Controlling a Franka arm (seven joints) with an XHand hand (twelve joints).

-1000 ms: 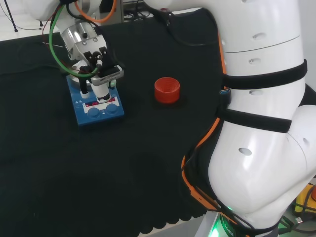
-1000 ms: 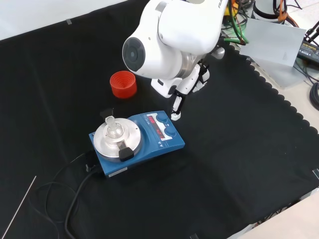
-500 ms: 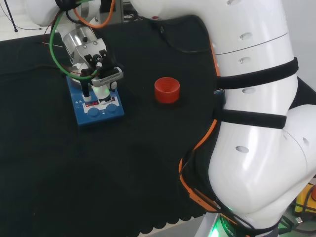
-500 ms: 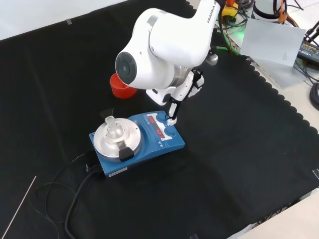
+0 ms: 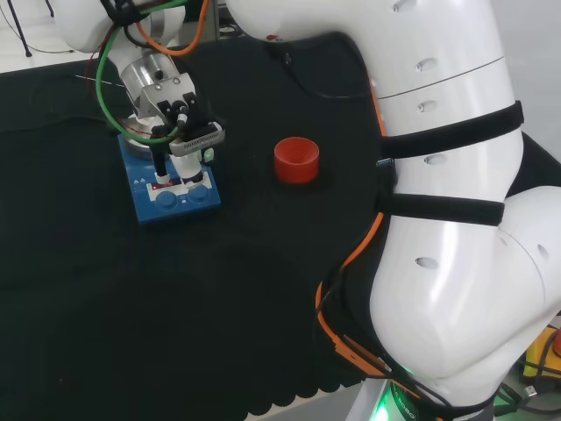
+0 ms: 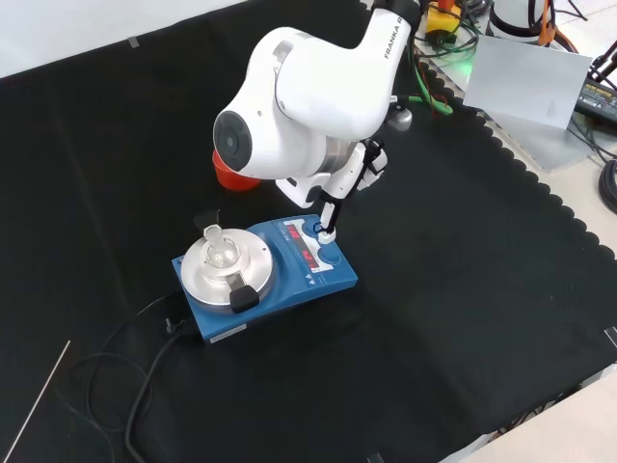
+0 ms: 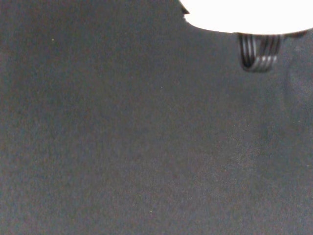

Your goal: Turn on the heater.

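- Head view: bright, even overhead light; glossy white plastic arm links (image 5: 447, 219) show soft sheen, no hard glare. Black cloth bench cover (image 5: 219, 307) soaks up light, weave barely visible.
- Front view: diffuse light; faint shadow on cloth at approx 5 o'clock of the blue box-shaped heater w/ round silver top plate (image 6: 262, 275). Plate has mild specular glints.
- Wrist view: dim, grey, soft-focus cloth; blown-out, blurred white part of the hand (image 7: 244, 14) at 1 o'clock.
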